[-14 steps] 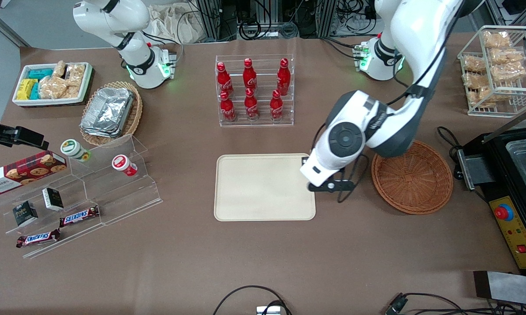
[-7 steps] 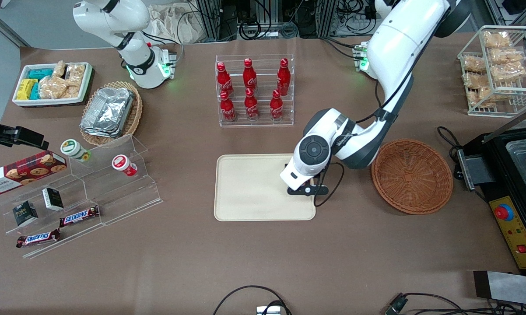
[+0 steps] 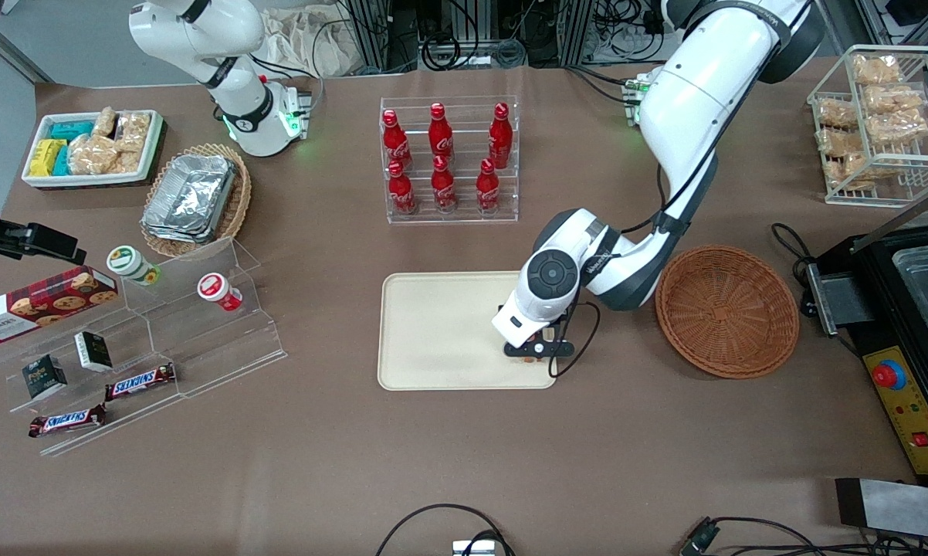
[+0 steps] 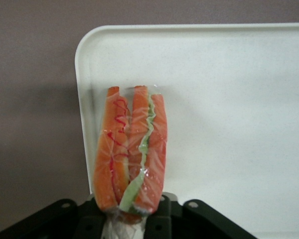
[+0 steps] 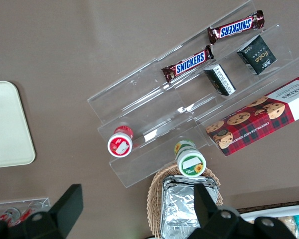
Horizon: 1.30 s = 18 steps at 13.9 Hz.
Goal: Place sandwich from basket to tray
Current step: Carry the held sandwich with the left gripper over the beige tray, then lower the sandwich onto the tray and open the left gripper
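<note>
My left gripper [image 3: 531,350] is shut on the sandwich [image 4: 131,154], a wrapped wedge with orange, red and green layers on its cut side. It holds the sandwich low over the cream tray [image 3: 433,332], at the tray's corner nearest the front camera toward the basket. In the left wrist view the sandwich hangs over the tray [image 4: 229,99] near its rounded corner. In the front view the wrist hides the sandwich. The reddish-brown wicker basket [image 3: 727,310] sits beside the tray, toward the working arm's end of the table, with nothing in it.
A clear rack of red cola bottles [image 3: 448,158] stands farther from the camera than the tray. A clear stepped stand [image 3: 147,340] with snacks lies toward the parked arm's end. A black appliance [image 3: 904,324] and a white wire rack [image 3: 881,123] stand toward the working arm's end.
My gripper has carried the sandwich from beside the basket over the tray's edge, then lower and nearer the front camera. The basket and tray have not moved.
</note>
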Each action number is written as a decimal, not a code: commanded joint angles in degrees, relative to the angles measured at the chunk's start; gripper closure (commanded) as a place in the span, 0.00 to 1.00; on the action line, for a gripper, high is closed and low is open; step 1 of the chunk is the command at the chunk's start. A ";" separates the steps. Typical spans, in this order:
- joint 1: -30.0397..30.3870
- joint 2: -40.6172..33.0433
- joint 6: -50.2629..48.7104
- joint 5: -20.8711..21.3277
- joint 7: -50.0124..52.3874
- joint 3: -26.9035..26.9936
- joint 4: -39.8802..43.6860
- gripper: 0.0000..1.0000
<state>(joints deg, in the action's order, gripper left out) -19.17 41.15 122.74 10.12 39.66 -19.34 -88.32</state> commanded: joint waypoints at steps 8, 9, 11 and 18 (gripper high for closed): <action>3.43 -14.66 -13.13 0.26 0.86 0.18 -1.93 0.00; 4.48 -18.00 -13.49 0.17 0.60 0.18 -4.55 0.00; 7.20 -24.41 -12.62 -0.10 0.33 -0.09 -11.49 0.00; 15.90 -39.73 -16.56 -8.62 -7.14 0.26 -18.64 0.00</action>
<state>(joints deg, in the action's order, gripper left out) -6.32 5.88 107.25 3.35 34.32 -18.85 -104.63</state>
